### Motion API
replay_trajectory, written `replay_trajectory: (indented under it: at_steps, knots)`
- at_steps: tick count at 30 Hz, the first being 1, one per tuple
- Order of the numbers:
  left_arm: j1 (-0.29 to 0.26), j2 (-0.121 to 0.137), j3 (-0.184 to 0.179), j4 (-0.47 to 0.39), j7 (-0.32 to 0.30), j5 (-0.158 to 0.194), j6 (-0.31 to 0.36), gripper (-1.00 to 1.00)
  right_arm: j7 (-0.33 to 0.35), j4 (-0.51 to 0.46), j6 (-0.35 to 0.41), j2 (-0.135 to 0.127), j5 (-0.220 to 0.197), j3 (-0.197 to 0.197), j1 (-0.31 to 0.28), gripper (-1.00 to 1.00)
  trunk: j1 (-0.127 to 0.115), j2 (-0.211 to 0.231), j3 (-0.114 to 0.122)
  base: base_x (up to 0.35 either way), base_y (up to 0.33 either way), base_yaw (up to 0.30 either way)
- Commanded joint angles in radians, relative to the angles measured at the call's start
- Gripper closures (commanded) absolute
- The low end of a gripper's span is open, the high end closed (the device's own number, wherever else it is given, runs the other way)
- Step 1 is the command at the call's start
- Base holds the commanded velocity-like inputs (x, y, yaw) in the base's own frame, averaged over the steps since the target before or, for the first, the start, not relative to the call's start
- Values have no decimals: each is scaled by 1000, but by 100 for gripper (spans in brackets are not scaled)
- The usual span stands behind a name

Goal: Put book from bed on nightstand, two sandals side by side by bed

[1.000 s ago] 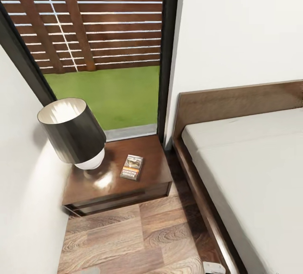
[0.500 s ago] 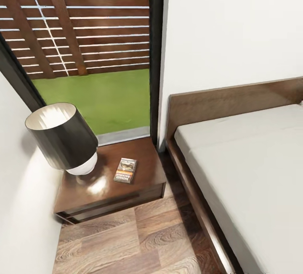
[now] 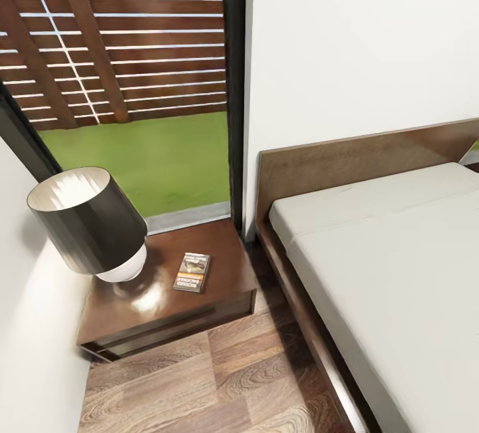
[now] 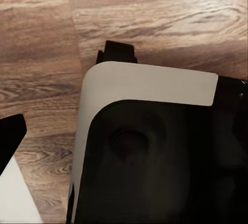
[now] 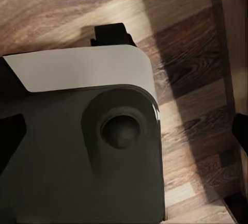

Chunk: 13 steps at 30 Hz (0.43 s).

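The book (image 3: 192, 272) lies flat on the glossy dark-brown nightstand (image 3: 223, 253), to the right of the lamp. The bed (image 3: 346, 167) stands to the right of the nightstand, and the visible part of its off-white mattress (image 3: 392, 273) is bare. The two sandals are out of view. In the left wrist view one dark fingertip (image 4: 10, 139) pokes in at the picture's edge over the plank floor. The right wrist view has another dark fingertip (image 5: 241, 128) at its edge. Neither view lets me tell how the jaws stand.
A dark-shaded lamp (image 3: 86, 220) takes up the nightstand's left half, against the white wall. Behind it is the tall dark-framed window (image 3: 133, 87). A strip of wood floor (image 3: 219, 380) runs between nightstand and bed. My own white-and-dark body (image 4: 150, 146) looms in both wrist views.
The whole head picture has shifted left, so the camera has moved and more of the bed shows now. The book lies in the same spot on the nightstand.
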Motion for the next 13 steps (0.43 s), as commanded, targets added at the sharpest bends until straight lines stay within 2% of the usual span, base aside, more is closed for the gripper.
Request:
replay_trajectory:
  at_steps: [1, 4, 13]
  knots:
    - [3, 0, -8, 1, -4, 11, 1, -100, -3, 1, -1, -1, -7, 9, -1, -100, 0, 0, -1, 0, 0, -2]
    - [28, 1, -8, 2, -3, 11, 6, -100, -3, 1, -12, -8, -7, 7, 0, -100, 0, 0, -1, 0, 0, 0]
    - [42, 0, -7, 3, -3, 11, 7, -100, -3, 1, -15, -11, -7, 9, 0, -100, 0, 0, -1, 0, 0, 0]
